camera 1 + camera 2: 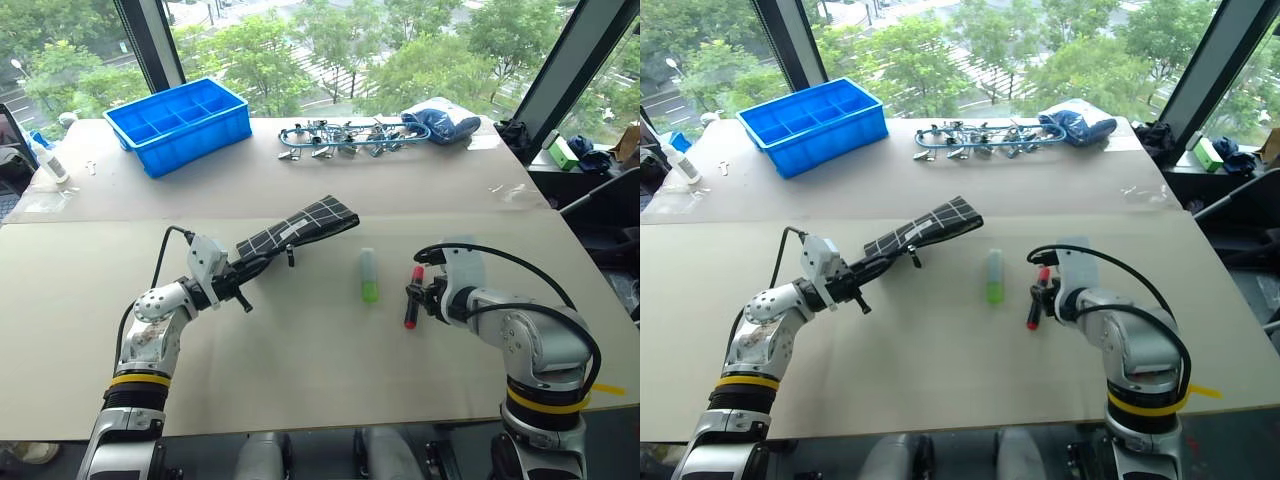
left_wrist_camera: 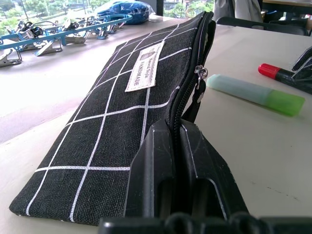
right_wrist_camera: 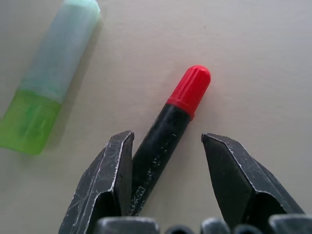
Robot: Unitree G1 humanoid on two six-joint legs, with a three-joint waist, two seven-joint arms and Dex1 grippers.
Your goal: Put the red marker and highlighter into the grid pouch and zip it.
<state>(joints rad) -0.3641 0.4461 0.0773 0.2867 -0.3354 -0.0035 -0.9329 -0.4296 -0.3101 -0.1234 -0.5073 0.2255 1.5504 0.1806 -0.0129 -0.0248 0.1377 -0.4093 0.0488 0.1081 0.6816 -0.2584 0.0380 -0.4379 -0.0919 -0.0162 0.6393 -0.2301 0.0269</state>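
My left gripper (image 1: 248,268) is shut on the zipper edge of the grid pouch (image 1: 300,228), a black case with white lines, and holds it tilted with its far end toward the table's middle. The pouch's label (image 2: 145,68) and zipper pull (image 2: 200,73) show in the left wrist view, where the mouth looks partly open. The highlighter (image 1: 369,275) lies flat on the table to the right of the pouch. Just right of it lies the red marker (image 1: 412,296), red cap pointing away. My right gripper (image 3: 168,139) is open low over the marker, its black barrel between the fingers.
A blue compartment tray (image 1: 180,122) stands at the back left. A rack of metal clips (image 1: 335,138) and a blue bundle (image 1: 440,123) lie at the back centre. A small white bottle (image 1: 48,160) sits at the far left edge.
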